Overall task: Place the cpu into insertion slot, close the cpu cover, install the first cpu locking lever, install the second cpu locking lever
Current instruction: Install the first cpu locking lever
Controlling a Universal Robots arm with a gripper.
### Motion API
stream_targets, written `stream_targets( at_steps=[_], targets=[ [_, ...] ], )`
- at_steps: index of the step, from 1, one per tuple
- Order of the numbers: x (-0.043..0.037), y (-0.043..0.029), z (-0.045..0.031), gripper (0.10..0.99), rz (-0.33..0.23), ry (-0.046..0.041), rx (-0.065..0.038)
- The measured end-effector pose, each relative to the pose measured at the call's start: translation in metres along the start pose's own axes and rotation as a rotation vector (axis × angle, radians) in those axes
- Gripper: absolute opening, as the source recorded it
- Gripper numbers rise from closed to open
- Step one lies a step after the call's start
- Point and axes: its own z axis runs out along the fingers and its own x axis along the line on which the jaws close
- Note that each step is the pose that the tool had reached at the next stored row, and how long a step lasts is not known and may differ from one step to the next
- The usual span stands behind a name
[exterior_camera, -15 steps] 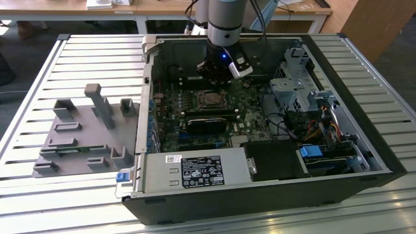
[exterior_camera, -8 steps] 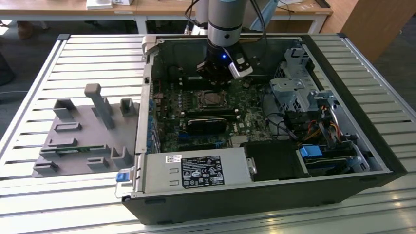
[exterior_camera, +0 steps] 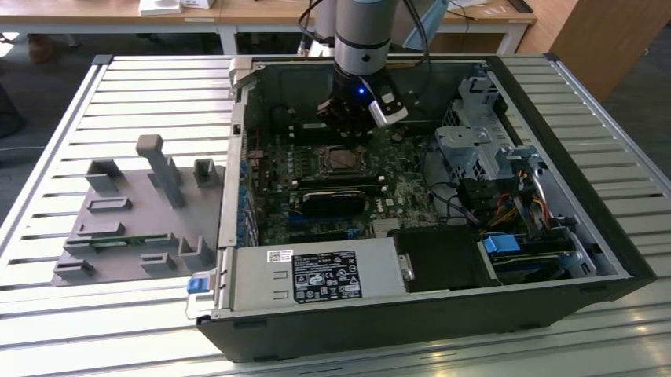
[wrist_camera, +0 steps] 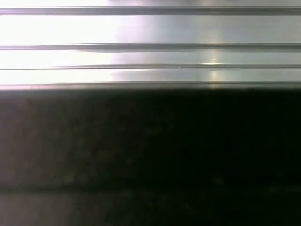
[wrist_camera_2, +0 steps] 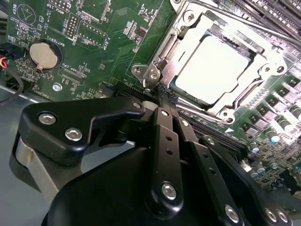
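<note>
The cpu lies flat in the insertion slot on the green motherboard, its pale metal top shining. The silvery cpu cover is down around it, framing the chip. A thin metal locking lever runs along the socket's side. My gripper is shut, its black fingertips pressed together right at the socket's corner, close to the lever's end. In the exterior view the gripper hangs inside the open computer case, just behind the socket.
The case lies open on a slatted metal table. A power supply, a drive cage and a black card crowd the socket. A grey fixture tray sits at the exterior view's left. A coin battery is nearby.
</note>
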Motion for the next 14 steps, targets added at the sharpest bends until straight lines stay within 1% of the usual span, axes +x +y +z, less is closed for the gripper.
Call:
stream_targets(
  at_steps=[2, 6, 8, 14],
  targets=[
    [-0.0001, 0.0003, -0.0016, 0.106, 0.000, -0.0006, -0.002],
    [0.0000, 0.0004, -0.0066, 0.106, 0.000, 0.0005, -0.001],
    [0.0000, 0.0004, -0.0069, 0.106, 0.000, 0.0004, -0.001],
    [0.0000, 0.0005, -0.0054, 0.106, 0.000, 0.0002, 0.011]
  ],
)
